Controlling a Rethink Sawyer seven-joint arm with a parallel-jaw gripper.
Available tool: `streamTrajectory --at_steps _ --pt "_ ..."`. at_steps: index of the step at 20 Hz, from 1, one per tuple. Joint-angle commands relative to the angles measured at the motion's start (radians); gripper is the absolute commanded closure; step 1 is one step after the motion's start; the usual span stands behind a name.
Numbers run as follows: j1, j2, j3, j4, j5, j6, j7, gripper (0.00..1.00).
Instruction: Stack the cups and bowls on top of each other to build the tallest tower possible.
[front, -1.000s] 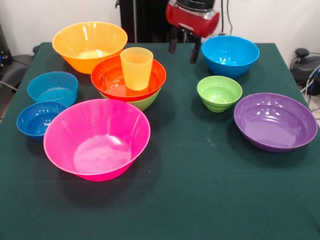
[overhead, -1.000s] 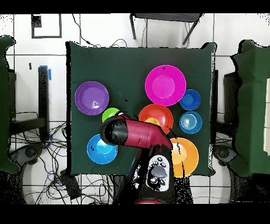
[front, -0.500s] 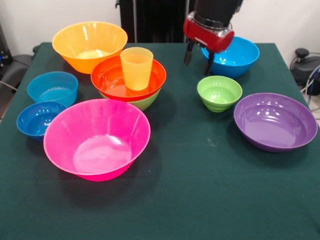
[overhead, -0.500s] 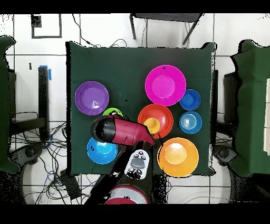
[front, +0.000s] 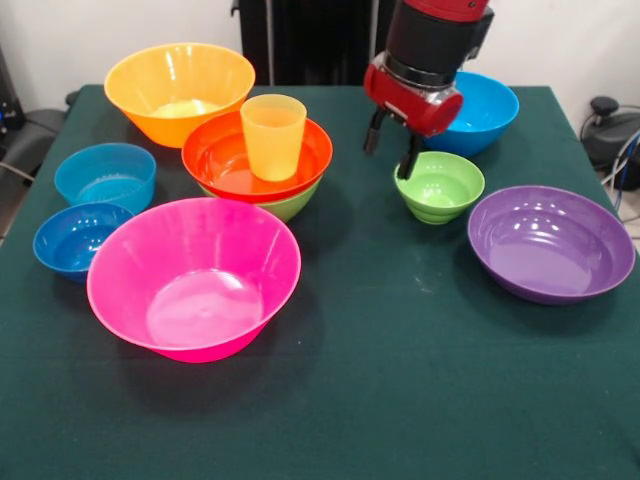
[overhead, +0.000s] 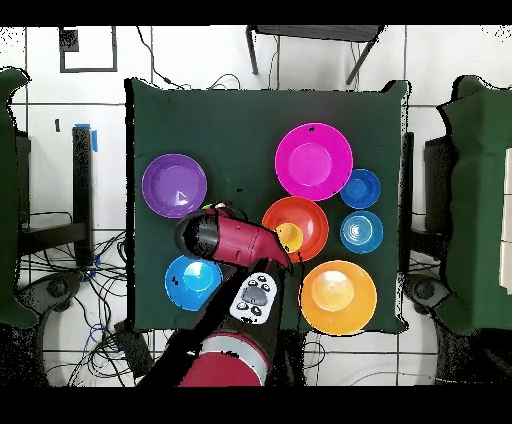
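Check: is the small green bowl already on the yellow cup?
No, the small green bowl sits on the table, apart from the yellow cup.

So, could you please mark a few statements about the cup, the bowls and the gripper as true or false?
1. The yellow cup stands upright in the red-orange bowl. True.
2. The gripper is shut on the small green bowl. False: it is open and holds nothing, beside that bowl's rim.
3. The purple bowl is stacked inside the pink bowl. False: they sit apart on the table.
4. The red-orange bowl rests in a green bowl. True.
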Motion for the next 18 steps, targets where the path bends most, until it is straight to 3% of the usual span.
streamTrajectory --at_steps 1,10,18 --pt "0.012 0.043 0.036 -0.103 0.056 0.004 0.179 0.00" --pt "-0.007 0.029 0.066 -0.108 0.033 0.066 0.104 0.00" --pt "-0.033 -0.010 0.139 -0.057 0.002 0.071 0.043 0.00"
